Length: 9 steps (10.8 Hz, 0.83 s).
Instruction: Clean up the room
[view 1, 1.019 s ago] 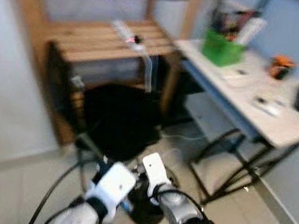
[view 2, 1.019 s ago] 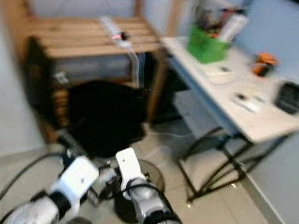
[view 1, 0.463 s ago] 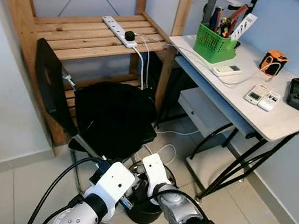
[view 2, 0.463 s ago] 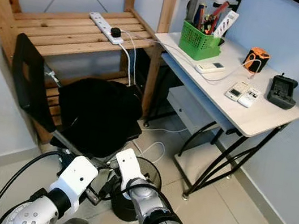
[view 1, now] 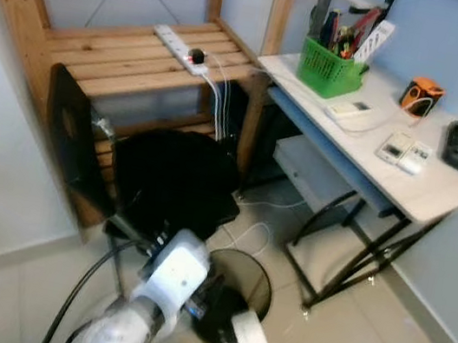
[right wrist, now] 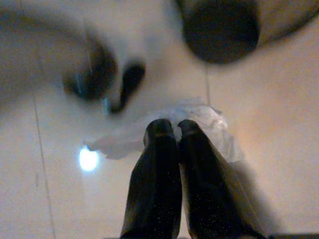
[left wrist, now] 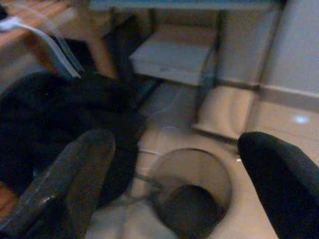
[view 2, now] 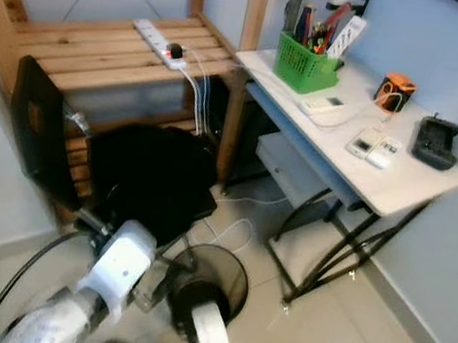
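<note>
1. Fingers of the right gripper [right wrist: 172,130] pressed together, tips pinching a crumpled white plastic wrapper [right wrist: 199,122] that spreads just past them above the tiled floor [right wrist: 45,199]; looks like a thin hold at one edge, so I'd carry it slowly.
2. Fingers of the left gripper [left wrist: 174,164] spread wide, nothing between them; black mesh trash bin [left wrist: 192,191] sits right in the gap ahead of them.
3. Bin rim [view 1: 239,266] stands on the floor just beside the black chair [view 1: 170,179], near the table [view 1: 436,193] legs.
4. Step judged: drop the wrapper in the bin. Bring the closed fingers over the bin opening [right wrist: 222,30], which lies beyond the tips, before letting go.
5. Release low and centred; light plastic may drift or cling to the pads.
6. Keep the left arm off the rim so the bin isn't knocked.
</note>
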Tool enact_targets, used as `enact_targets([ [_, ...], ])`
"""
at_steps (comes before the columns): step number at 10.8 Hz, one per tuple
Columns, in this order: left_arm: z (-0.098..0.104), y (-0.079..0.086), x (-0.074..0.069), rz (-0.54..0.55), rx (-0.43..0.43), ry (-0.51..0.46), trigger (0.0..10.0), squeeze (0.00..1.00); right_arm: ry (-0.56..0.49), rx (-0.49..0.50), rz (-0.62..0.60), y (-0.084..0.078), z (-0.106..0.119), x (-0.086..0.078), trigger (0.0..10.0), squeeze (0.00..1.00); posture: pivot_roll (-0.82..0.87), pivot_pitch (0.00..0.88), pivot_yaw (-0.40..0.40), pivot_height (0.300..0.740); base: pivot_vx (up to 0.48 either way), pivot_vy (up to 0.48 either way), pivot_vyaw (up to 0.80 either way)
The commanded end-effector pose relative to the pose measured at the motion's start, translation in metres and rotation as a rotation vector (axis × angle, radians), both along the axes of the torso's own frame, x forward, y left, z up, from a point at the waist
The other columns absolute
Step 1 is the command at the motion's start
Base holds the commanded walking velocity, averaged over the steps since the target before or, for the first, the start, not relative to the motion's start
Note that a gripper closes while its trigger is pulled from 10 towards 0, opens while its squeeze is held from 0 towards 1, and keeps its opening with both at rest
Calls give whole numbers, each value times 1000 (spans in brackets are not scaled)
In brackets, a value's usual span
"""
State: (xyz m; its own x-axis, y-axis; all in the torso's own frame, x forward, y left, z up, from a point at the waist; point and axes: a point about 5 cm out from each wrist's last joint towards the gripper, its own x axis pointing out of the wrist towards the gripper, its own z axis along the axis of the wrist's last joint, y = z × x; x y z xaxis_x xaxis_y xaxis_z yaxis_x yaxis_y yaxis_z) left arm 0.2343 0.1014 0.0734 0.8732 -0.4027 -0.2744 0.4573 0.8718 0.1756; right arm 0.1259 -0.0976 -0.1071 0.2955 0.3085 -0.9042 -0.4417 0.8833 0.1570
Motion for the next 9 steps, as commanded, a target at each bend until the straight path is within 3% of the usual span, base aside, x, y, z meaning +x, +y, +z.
enact_targets([
  [1,18,15,21,80,-60,-106,10000,0,-876,273,-490,3,125,152,10000,0,79,0,0,726,0,0,0],
  [2,34,42,47,227,-57,-269,10000,0,-1085,170,-665,-59,141,144,10000,0,82,0,0,726,0,0,0],
  [3,3,63,49,317,49,-184,10000,0,-1023,78,-600,-63,120,141,10000,0,80,0,0,726,0,0,0],
  [4,-22,73,51,355,73,-66,10000,0,-927,21,-583,-69,102,136,10000,0,79,0,0,726,0,0,0],
  [5,-61,77,48,381,67,154,10000,0,-765,-39,-587,-77,82,128,10000,0,89,0,0,726,0,0,0],
  [6,-78,76,42,385,87,215,10000,0,-711,-88,-565,-81,75,125,10000,0,91,0,0,726,0,0,0],
  [7,-104,71,25,354,128,377,10000,0,-654,-108,-548,-83,71,123,10000,0,94,0,0,726,0,0,0],
  [8,-127,80,3,405,166,575,10000,0,-523,-132,-502,-79,56,109,10000,0,78,0,0,726,0,0,0],
  [9,-132,81,-5,380,194,628,10000,0,-473,-132,-492,-78,50,103,10000,0,78,0,-29,726,0,0,0],
])
